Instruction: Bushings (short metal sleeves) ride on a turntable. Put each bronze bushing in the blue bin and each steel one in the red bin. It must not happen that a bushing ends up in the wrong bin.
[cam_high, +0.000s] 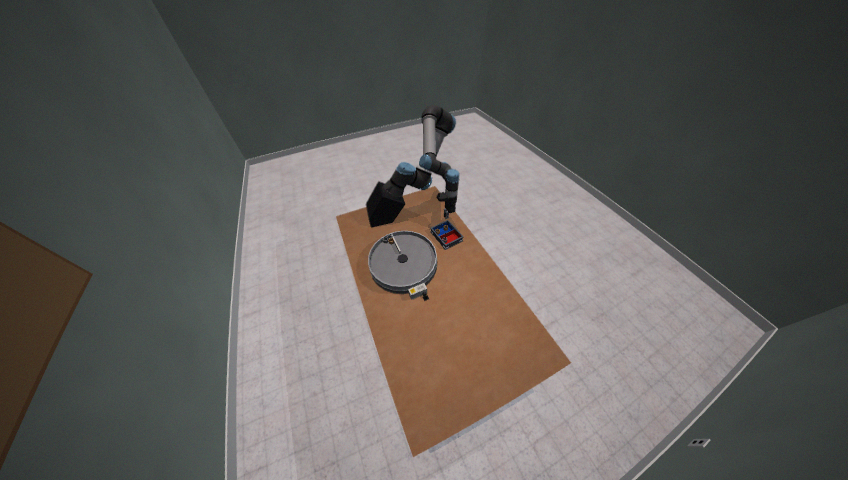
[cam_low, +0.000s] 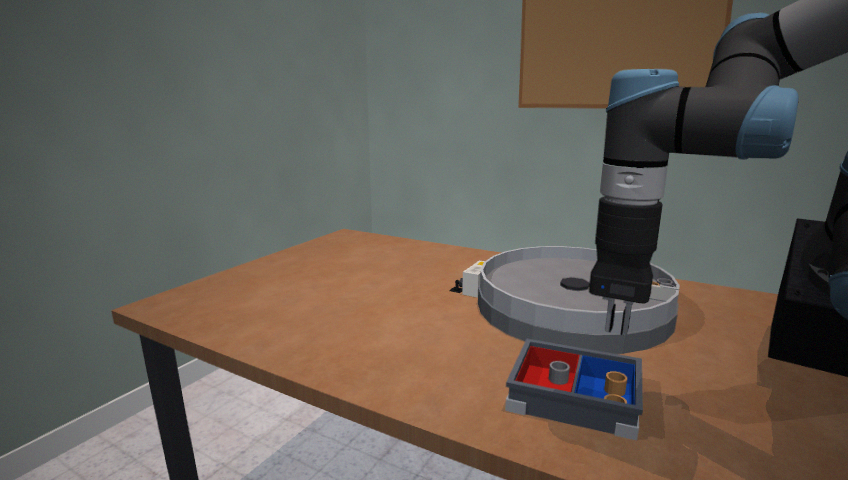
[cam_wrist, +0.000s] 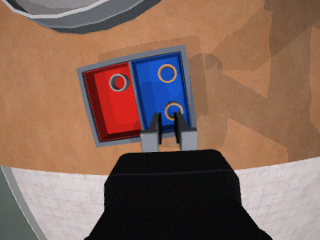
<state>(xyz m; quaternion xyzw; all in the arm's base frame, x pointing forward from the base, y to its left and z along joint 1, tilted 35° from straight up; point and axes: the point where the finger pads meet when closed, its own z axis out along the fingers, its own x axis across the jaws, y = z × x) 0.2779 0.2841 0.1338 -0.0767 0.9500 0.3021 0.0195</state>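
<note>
Nearest on the worktop (cam_low: 333, 309) stands the double bin. Its red half (cam_low: 533, 373) holds one steel bushing (cam_low: 559, 372), upright. Its blue half (cam_low: 589, 383) holds two bronze bushings (cam_low: 616, 381), also upright, one behind the other, the near one partly hidden by the bin wall. So three pieces appear to be sorted correctly.

Just behind and above the bin hangs the claw (cam_low: 617, 321), pointing straight down. Its fingers stand narrow, with a small gap, and nothing is between them. In the wrist view the tips lie over the near edge of the blue half, close to one bronze bushing, but well above it.

I judge that a drop into the blue half is finished and the step in hand is to go for the next piece.

Farther back is the turntable (cam_low: 523, 315). At its right rim, beside a thin radial bar, sit some small bushings (cam_high: 389, 240). They are too small to count, or to tell bronze from steel.

The next move calls for opening the fingers wider, travelling over the turntable wall, and timing the descent to a piece that may be riding around. The colour must be checked before choosing the bin.
</note>
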